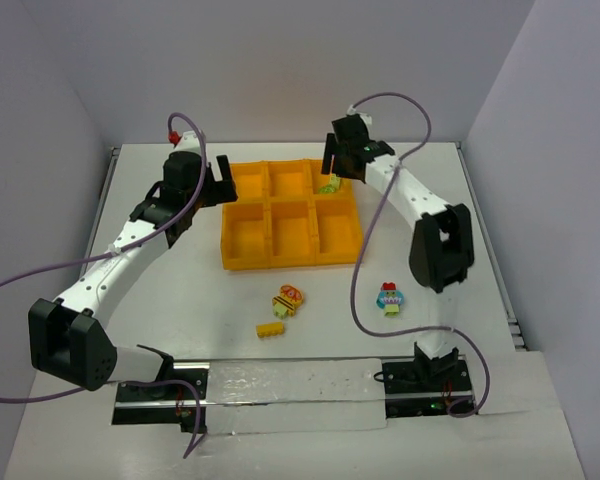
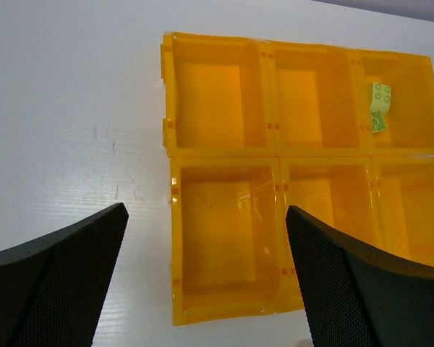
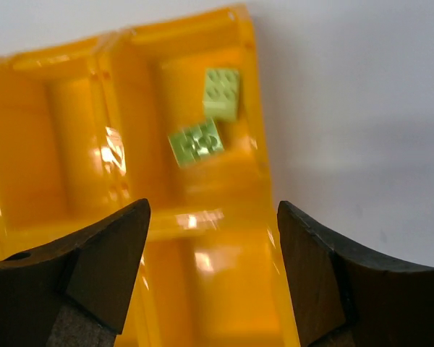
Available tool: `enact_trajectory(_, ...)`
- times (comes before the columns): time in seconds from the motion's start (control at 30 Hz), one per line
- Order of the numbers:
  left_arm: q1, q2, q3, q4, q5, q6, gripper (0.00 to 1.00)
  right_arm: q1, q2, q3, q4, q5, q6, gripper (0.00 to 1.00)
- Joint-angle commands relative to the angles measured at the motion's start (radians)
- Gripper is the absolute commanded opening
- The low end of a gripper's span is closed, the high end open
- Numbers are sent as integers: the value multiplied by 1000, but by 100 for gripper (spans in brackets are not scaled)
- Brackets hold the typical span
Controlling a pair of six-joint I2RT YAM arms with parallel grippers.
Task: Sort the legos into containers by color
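Observation:
The orange-yellow tray [image 1: 245, 240] of six wells lies mid-table. Two lime green legos [image 1: 329, 185] lie in its back right well; they show in the right wrist view [image 3: 196, 142] and the left wrist view [image 2: 379, 107]. My right gripper [image 1: 338, 160] hovers over that well, open and empty [image 3: 213, 282]. My left gripper [image 1: 220, 182] is at the tray's left edge, open and empty [image 2: 206, 289]. A yellow-and-red lego cluster [image 1: 289, 299], a yellow lego [image 1: 271, 329] and a teal-and-red lego cluster [image 1: 389, 297] lie on the table in front of the tray.
The other five wells [image 2: 220, 238] hold nothing. White walls close the table at the back and sides. A glossy strip [image 1: 290, 385] runs between the arm bases at the near edge.

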Motion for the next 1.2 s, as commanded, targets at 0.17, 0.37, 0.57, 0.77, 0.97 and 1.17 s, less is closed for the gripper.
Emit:
enact_trajectory(0.17, -23, -21, 54, 3, 9, -1, 99, -6, -707, -767, 58, 17, 113, 79)
enact_trajectory(0.37, -34, -4, 57, 6, 18, -6, 99, -6, -1002, -1104, -48, 23, 366, 86)
enact_trajectory(0.57, -42, 2, 53, 6, 16, -7, 99, -6, -1134, -1226, -109, 61, 493, 87)
enact_trajectory(0.77, -45, 3, 52, 6, 12, -8, 99, -5, -1093, -1262, -108, 66, 507, 88)
enact_trajectory(0.97, -45, 6, 48, 7, 9, -8, 99, -6, -1024, -1296, -26, -7, 511, 91)
enact_trajectory(1.17, -45, 8, 45, 8, 5, -9, 99, 15, -992, -1319, 53, -67, 488, 91)
